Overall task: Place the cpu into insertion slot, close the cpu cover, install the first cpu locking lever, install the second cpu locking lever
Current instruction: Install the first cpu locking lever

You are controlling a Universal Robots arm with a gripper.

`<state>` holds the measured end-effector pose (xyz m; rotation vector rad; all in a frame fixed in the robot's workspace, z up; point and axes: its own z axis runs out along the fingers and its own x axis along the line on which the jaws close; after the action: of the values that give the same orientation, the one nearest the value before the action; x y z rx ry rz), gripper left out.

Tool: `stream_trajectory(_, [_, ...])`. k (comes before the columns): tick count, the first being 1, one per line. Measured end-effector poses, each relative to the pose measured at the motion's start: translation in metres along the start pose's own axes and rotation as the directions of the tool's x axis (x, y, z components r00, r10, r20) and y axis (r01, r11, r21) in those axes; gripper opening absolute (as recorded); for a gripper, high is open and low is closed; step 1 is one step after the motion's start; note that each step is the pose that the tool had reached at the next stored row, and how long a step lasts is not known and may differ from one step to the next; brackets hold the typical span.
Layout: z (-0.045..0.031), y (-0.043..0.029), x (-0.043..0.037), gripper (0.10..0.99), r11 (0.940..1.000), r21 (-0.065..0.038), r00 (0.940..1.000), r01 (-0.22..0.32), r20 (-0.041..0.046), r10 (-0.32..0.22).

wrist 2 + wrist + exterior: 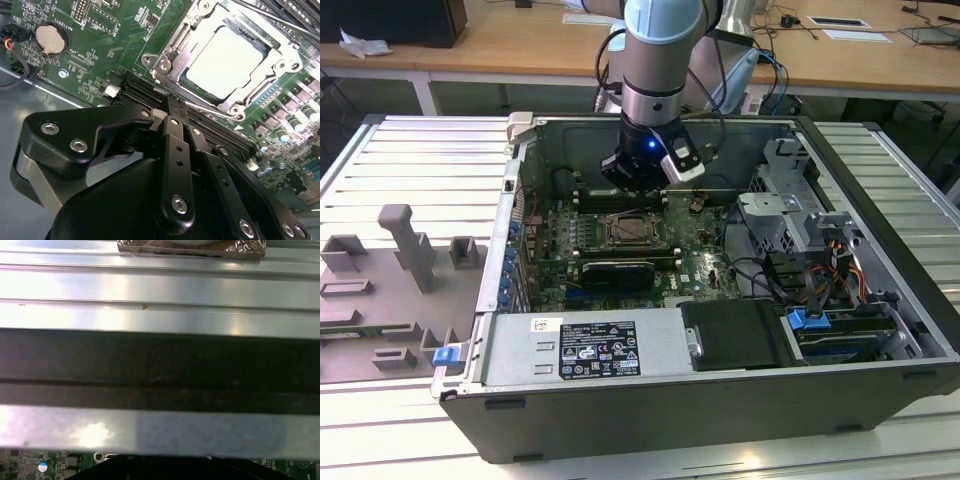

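The cpu (231,59), pale and square, lies in the insertion slot (630,231) on the green board. The silver cpu cover (172,52) lies flat around it, and the chip shows through its cut-out. Thin lever rods (212,109) run along the socket's edges; whether they are latched I cannot tell. My gripper (170,103) hovers just beside the socket, over the long black card slots, its black fingers (175,150) pressed together with nothing between them. In the exterior view the gripper (638,186) hangs just behind the socket inside the open computer case.
A black graphics card (611,272) lies in front of the socket. A coin battery (50,39) sits on the board. The power supply (585,350) and drive cage (790,205) crowd the case. Grey fixtures (405,245) stand outside it. The case wall (160,290) is close.
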<state>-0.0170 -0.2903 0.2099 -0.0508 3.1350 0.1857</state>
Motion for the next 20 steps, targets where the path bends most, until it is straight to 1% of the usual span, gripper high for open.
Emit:
stream_trajectory(5, [0.0044, -0.0006, -0.0011, 0.106, 1.0000, 0.000, 1.0000, 0.000, 0.0000, 0.000])
stream_trajectory(8, [0.0051, -0.0007, -0.0015, 0.106, 1.0000, 0.002, 1.0000, 0.000, 0.0000, 0.000])
stream_trajectory(14, [0.0053, -0.0007, -0.0016, 0.106, 0.9999, 0.014, 1.0000, 0.000, -0.0005, 0.000])
stream_trajectory(20, [0.0063, -0.0008, -0.0016, 0.106, 0.9998, 0.020, 1.0000, 0.000, -0.0007, 0.000])
